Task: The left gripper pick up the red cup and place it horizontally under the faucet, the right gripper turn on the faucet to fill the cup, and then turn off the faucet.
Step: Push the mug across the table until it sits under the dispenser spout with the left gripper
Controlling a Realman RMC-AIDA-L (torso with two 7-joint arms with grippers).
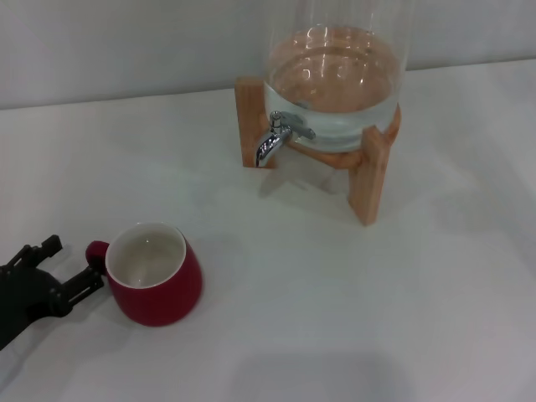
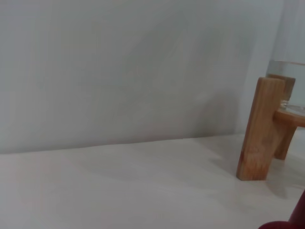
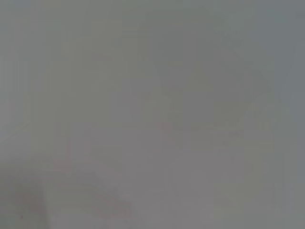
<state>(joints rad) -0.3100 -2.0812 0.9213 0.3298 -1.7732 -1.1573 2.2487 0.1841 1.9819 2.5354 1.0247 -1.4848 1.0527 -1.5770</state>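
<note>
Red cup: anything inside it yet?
Nothing visible: the red cup stands upright, its glossy white inside looking empty. The near inner wall is hidden by the rim. The left gripper is open at its handle; the faucet is well away.

Glossy red cup (image 1: pixel 156 276) (ceramic), chrome faucet (image 1: pixel 276 138).

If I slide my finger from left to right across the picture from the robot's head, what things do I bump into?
left gripper → red cup → faucet → glass dispenser on its wooden stand. The right gripper is not in this picture.
</note>
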